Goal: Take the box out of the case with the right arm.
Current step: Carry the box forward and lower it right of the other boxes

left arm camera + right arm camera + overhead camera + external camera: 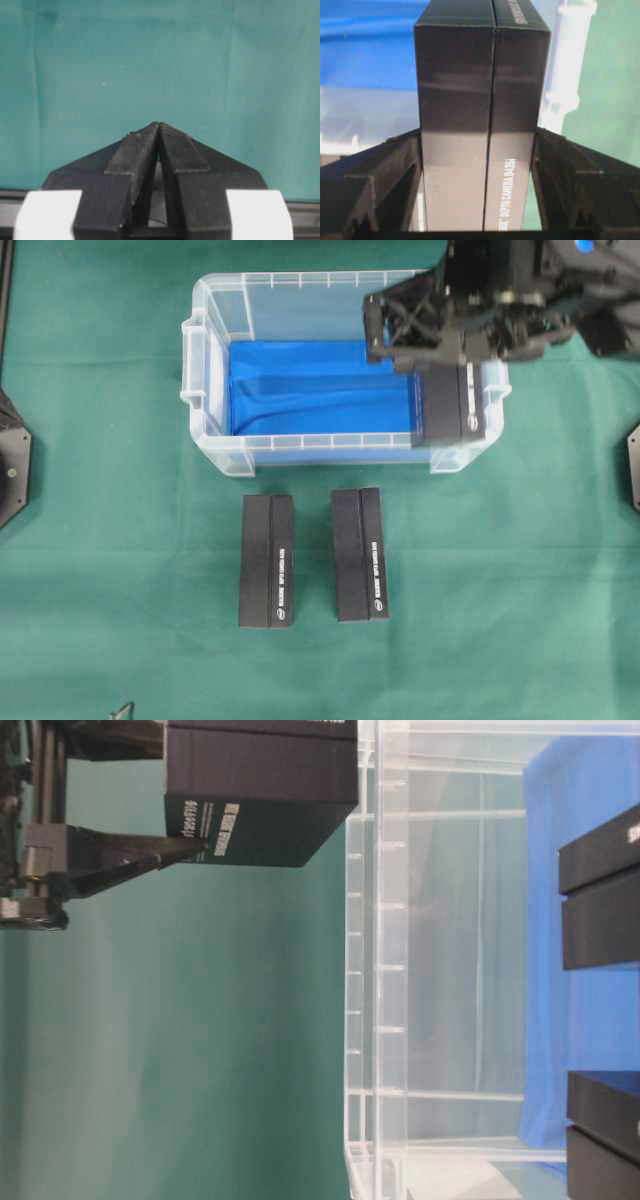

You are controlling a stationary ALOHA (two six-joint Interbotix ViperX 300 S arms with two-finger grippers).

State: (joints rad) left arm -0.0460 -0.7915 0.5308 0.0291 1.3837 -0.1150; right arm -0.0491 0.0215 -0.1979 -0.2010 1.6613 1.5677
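Observation:
My right gripper (437, 368) is shut on a black box (455, 405) with white lettering. The box hangs over the right end of the clear case (300, 285), whose bottom is blue. In the table-level view the box (260, 800) sits level with the case rim (375, 970) or just above it. In the right wrist view both lattice fingers (385, 170) press the long sides of the box (480, 100), with the right gripper (479, 135) around it. My left gripper (159, 127) is shut and empty over green cloth.
Two more black boxes (267, 560) (361, 554) lie side by side on the green cloth in front of the case. Black arm bases sit at the left edge (12, 470) and right edge (633, 465) of the table.

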